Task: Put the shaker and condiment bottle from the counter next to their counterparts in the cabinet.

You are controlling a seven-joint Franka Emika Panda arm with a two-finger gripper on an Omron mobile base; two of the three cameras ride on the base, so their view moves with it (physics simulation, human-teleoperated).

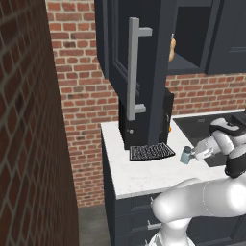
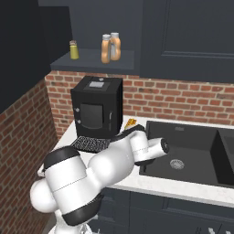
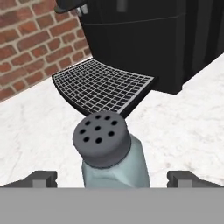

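The gripper [image 3: 112, 177] is spread wide, one fingertip [image 3: 41, 178] on each side of the shaker [image 3: 111, 151] with clear gaps, so nothing is pinched. The shaker stands upright on the counter [image 1: 139, 175], its holed grey cap facing the hand camera, just in front of the mesh tray [image 3: 103, 85] of the black coffee machine [image 2: 96, 107] near the counter's back edge. The sink [image 2: 192, 148] lies to the right. Up in the open cabinet [image 2: 98, 61], orange bottles [image 2: 110, 48] and a small yellow jar [image 2: 73, 50] stand on the shelf.
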